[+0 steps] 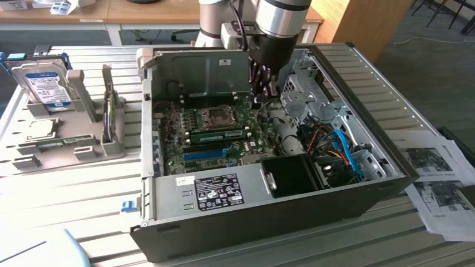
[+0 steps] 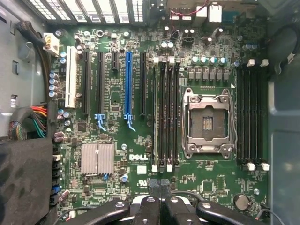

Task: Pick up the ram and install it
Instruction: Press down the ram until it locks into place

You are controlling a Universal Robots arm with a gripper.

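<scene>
Jaws pressed together on nothing, we hang over the motherboard (image 2: 117,140) near the CPU socket (image 2: 207,123), inside the open case (image 1: 297,217). Beside that socket the ram (image 1: 220,134) stands plugged into the board: green face in our exterior view, thin pale edge from the wrist.

Bright light is glaring off the slatted table (image 1: 74,189) at lower left of the exterior view and bleaching the papers (image 1: 438,161) at right; the case (image 1: 260,228) is showing a shadowed near wall. In the wrist view the motherboard (image 2: 136,140) is sitting evenly lit, the vent grille (image 2: 93,8) burning white.
</scene>
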